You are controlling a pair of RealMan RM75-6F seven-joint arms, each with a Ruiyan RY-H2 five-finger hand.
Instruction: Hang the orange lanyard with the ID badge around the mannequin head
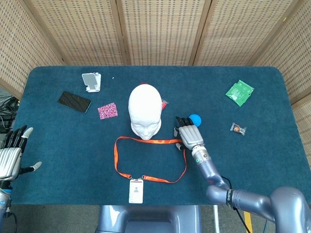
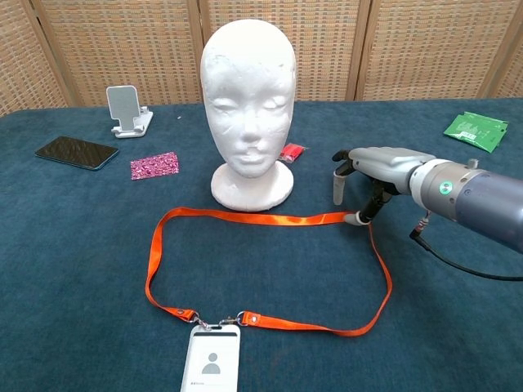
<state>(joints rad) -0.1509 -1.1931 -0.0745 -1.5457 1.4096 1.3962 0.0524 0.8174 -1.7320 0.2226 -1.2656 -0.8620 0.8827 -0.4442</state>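
The right robot hand, fingers spread and holding nothing, reaches the orange lanyard's far corner to grasp it beside the mannequin head.

You see a surface covered in dark blue cloth that looks soft and a bit fuzzy. The mannequin head is white and matt, with a slightly bumpy skin like foam. The orange lanyard is a flat cloth ribbon with a shiny, silky face. Its ID badge looks like smooth pale plastic, held on by small metal clips. Your right hand has a smooth grey shell that looks like metal, with dark fingers and pale tips. The phone is black and glossy. The phone stand is smooth white plastic. The green packet looks shiny. The wall panels behind are woven cane in wooden frames.
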